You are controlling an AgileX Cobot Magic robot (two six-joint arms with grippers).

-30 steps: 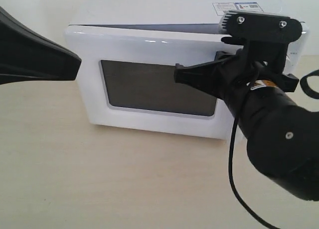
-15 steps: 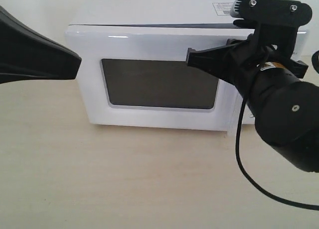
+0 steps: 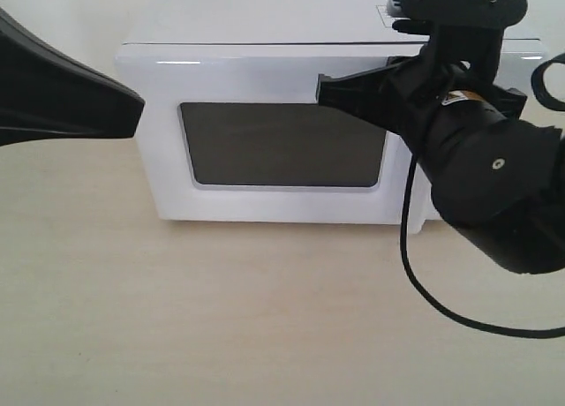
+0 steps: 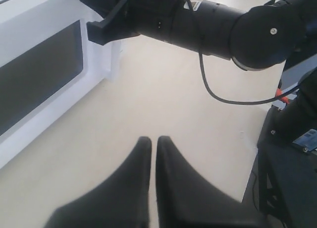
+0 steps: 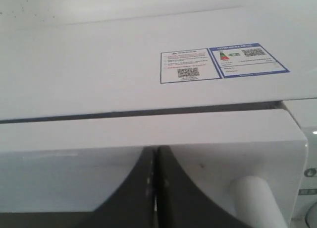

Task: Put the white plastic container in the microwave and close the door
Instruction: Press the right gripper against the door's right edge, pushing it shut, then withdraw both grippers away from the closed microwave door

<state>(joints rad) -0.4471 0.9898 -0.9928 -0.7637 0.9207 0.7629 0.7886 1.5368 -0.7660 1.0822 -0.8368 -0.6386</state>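
Two jaw pairs clenched on nothing: left gripper (image 4: 151,140) idle at frame left, right gripper (image 3: 323,88) butted against the door (image 3: 168,141), upper right. Thin dark seam along the microwave (image 3: 265,22) top. White plastic container unseen, presumably inside. Risk: glancing push, gripper skids, latch never catches.

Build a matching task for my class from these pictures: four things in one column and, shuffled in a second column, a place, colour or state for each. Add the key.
Column one
1. left tool
2. right tool
3. stickers
4. door window

Column two
A. dark and rectangular
B. shut, tips at the upper front of the door
C. on top of the microwave
D. shut, above the table, apart from the microwave

Pairs: 1-D, 2-B, 3-C, 4-A
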